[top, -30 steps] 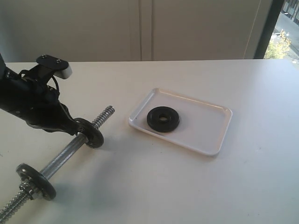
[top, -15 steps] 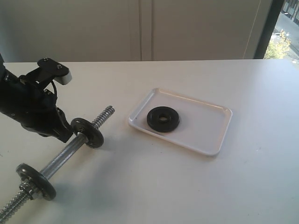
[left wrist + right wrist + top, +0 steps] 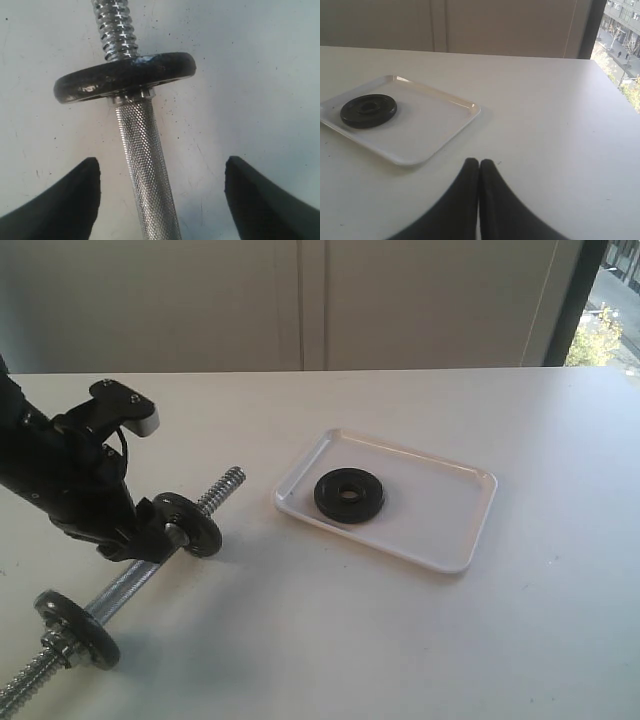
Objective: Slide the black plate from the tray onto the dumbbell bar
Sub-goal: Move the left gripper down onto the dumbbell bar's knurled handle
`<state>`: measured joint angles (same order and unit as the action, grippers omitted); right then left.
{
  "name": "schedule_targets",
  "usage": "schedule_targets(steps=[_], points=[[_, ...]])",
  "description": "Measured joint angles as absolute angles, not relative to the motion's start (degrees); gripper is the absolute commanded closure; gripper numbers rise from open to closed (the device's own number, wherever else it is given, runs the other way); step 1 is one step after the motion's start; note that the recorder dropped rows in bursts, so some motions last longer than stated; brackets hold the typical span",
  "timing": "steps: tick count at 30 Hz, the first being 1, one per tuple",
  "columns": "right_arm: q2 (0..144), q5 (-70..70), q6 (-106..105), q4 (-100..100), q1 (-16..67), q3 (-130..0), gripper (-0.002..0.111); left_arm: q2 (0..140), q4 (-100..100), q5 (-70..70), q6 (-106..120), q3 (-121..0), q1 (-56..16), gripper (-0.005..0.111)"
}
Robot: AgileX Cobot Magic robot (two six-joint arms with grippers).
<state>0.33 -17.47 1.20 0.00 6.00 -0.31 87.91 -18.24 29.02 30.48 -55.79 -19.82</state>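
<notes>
Left fingers [image 3: 70, 205] gape astride the knurled chrome dumbbell bar [image 3: 142, 150], holding nothing; next they should clamp it, I'd say. Right fingers [image 3: 470, 200], pinched together empty, must fetch the glossy black round plate [image 3: 348, 496].

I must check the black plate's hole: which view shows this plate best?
The exterior view: the plate lies in the tray, hole plain. The right wrist view shows it more obliquely. The left wrist view misses it.

Left gripper [image 3: 161, 161] astride the dumbbell bar [image 3: 145, 165], fingers [image 3: 70, 200] spread wide.
Knurled shaft passes between the fingers, touching neither. Grey-black disc [image 3: 125, 75] on the bar, seen edge-on, silver nut [image 3: 131, 96] against it; threaded end [image 3: 116, 30] beyond. Speckled white tabletop [image 3: 250, 75] beneath.
</notes>
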Motion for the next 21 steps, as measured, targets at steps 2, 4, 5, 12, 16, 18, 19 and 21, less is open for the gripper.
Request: schedule_targets(steps=[2, 4, 5, 12, 16, 18, 19, 21], points=[[0.3, -17.5, 1.2, 0.0, 6.0, -0.3, 0.108, 88.9, -18.2, 28.8, 30.5, -55.8, -19.8, 0.034], [0.3, -17.5, 1.2, 0.0, 6.0, -0.3, 0.108, 89.8, -18.2, 28.3, 30.5, -55.8, -19.8, 0.034], [0.3, -17.5, 1.2, 0.0, 6.0, -0.3, 0.108, 90.3, -18.2, 27.9, 30.5, -55.8, -19.8, 0.034], [0.3, -17.5, 1.3, 0.0, 6.0, -0.3, 0.108, 93.1, -18.2, 26.4, 30.5, -55.8, -19.8, 0.034], [0.3, -17.4, 1.3, 0.0, 6.0, -0.3, 0.108, 95.0, -18.2, 26.0, 30.5, -55.8, -19.8, 0.034], [0.3, -17.4, 1.3, 0.0, 6.0, -0.3, 0.108, 95.8, -18.2, 25.9, 30.5, -55.8, -19.8, 0.034], [0.3, -17.4, 1.3, 0.0, 6.0, -0.3, 0.108, 96.1, -18.2, 25.8, 30.5, -55.8, -19.8, 0.034], [0.3, -17.3, 1.3, 0.0, 6.0, -0.3, 0.108, 97.3, -18.2, 25.4, 30.5, -55.8, -19.8, 0.034]])
